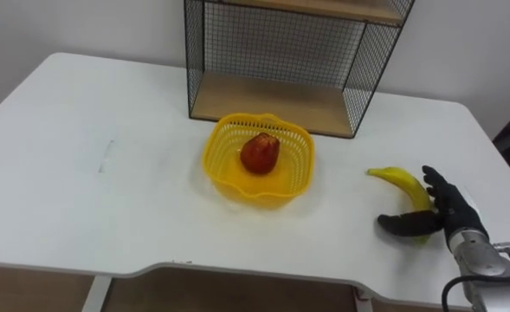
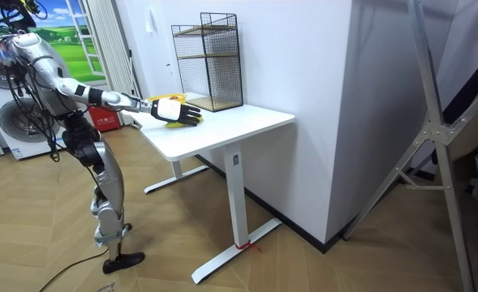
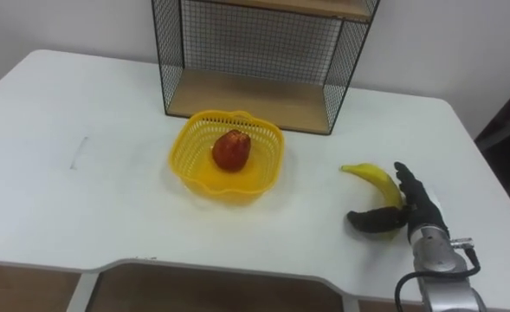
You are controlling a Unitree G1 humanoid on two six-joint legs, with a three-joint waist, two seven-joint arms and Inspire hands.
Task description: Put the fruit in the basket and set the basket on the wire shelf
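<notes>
A yellow plastic basket point(image 1: 216, 143) sits on the white table in front of the wire shelf point(image 1: 272, 102), and a red fruit point(image 1: 260, 152) lies inside it. To the basket's right a banana point(image 1: 400, 183) lies on the table. My right hand point(image 1: 449, 208) rests at the banana's near end. Its fingers are straight along the banana's far side and its thumb reaches left along the near side. The banana still lies on the tabletop. In the room view I stand at the table's long front side with the right hand point(image 2: 182, 112) stretched over it.
The black wire shelf point(image 2: 210, 61) has wooden boards and stands at the table's back edge. The white table point(image 1: 90, 165) has wide bare room to the basket's left. Its right edge runs close by my right hand.
</notes>
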